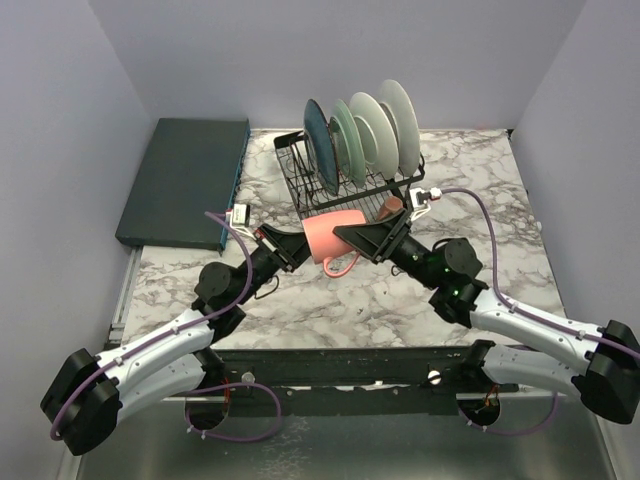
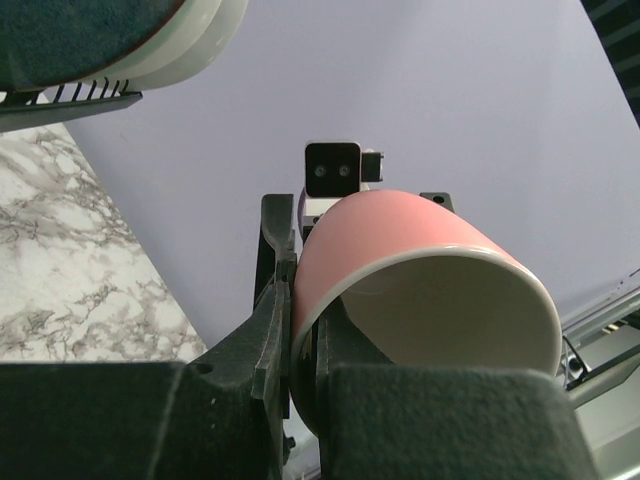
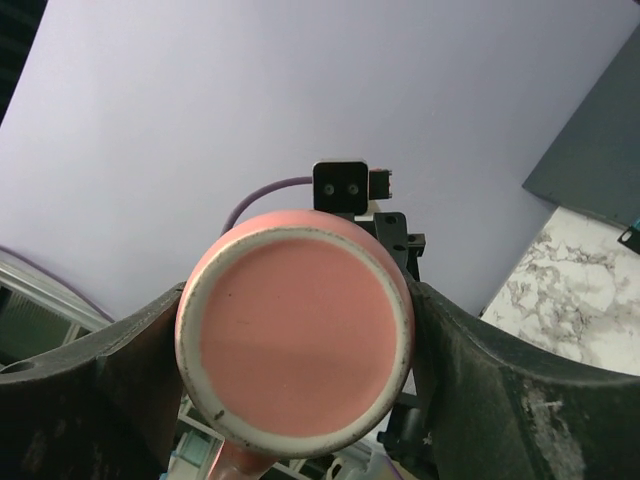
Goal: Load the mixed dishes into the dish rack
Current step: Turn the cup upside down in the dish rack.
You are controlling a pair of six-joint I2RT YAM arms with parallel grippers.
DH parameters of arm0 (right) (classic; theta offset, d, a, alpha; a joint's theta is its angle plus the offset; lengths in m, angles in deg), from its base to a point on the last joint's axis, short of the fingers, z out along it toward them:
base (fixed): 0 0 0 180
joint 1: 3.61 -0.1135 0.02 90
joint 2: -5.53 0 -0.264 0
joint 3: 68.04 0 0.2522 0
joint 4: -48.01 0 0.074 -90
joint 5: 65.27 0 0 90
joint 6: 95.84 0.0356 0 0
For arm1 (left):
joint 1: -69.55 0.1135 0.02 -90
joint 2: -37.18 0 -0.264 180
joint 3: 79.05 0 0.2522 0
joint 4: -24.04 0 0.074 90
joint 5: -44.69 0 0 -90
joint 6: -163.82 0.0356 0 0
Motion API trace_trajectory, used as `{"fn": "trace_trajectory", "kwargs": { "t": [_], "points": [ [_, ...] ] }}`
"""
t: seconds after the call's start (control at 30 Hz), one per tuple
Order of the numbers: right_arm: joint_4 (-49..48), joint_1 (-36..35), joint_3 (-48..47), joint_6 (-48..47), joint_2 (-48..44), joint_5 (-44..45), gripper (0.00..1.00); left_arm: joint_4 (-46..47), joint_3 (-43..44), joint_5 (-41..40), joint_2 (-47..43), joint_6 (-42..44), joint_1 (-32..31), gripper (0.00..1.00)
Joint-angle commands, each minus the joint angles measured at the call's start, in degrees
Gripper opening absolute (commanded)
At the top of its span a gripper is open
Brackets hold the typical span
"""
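A pink mug (image 1: 335,235) hangs on its side in the air in front of the dish rack (image 1: 300,180), held between both arms. My left gripper (image 1: 305,245) is shut on its rim, one finger (image 2: 270,300) outside the wall and the other inside the pale interior of the mug (image 2: 420,260). My right gripper (image 1: 357,238) spans the mug's body from the other end. In the right wrist view its fingers (image 3: 150,350) press both sides of the mug's base (image 3: 295,345). A dark teal plate (image 1: 320,145), a pale green plate (image 1: 345,140) and two lighter plates (image 1: 385,125) stand upright in the rack.
A second salmon mug (image 1: 392,207) sits low in the rack's front right. A dark teal flat slab (image 1: 185,180) lies at the back left of the marble table (image 1: 480,200). Lavender walls close in the left, right and back.
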Motion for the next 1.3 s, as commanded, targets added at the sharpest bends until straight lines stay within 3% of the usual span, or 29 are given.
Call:
{"fn": "trace_trajectory", "kwargs": {
  "t": [0.0, 0.13, 0.33, 0.47, 0.67, 0.83, 1.03, 1.27],
  "points": [
    [-5.21, -2.06, -2.85, -0.86, 1.80, 0.70, 0.69, 4.73, -0.25, -4.91, -0.96, 1.78, 0.22, 0.00],
    [-3.69, -2.18, -3.35, -3.01, 0.42, 1.77, 0.48, 2.77, -0.76, -5.31, -1.98, 0.50, 0.24, 0.00],
    [7.60, -2.17, -4.91, -8.12, -5.79, 5.74, 0.37, -10.88, -0.35, -5.87, -7.45, 1.33, 0.23, 0.55],
    [18.74, -2.16, -6.37, -12.83, -10.53, 10.42, 0.36, -19.53, -1.07, -8.18, -13.42, 2.67, 0.31, 0.70],
    [38.80, -2.16, -8.76, -22.25, -18.84, 18.94, 0.36, -37.52, 1.27, -8.90, -21.72, 5.59, 0.34, 0.72],
    [53.38, -2.17, -8.89, -27.94, -19.93, 26.69, 0.36, -56.36, 8.87, -11.04, -21.94, 11.96, 0.40, 0.71],
    [48.93, -2.14, -4.56, -30.19, -15.11, 31.46, 0.36, -63.61, 12.73, -10.04, -19.74, 15.66, 0.37, 0.71],
    [32.87, -2.17, -0.59, -30.27, -6.37, 37.04, 0.36, -67.40, 14.27, -9.30, -20.08, 17.03, 0.36, 0.71]
  ]
}}
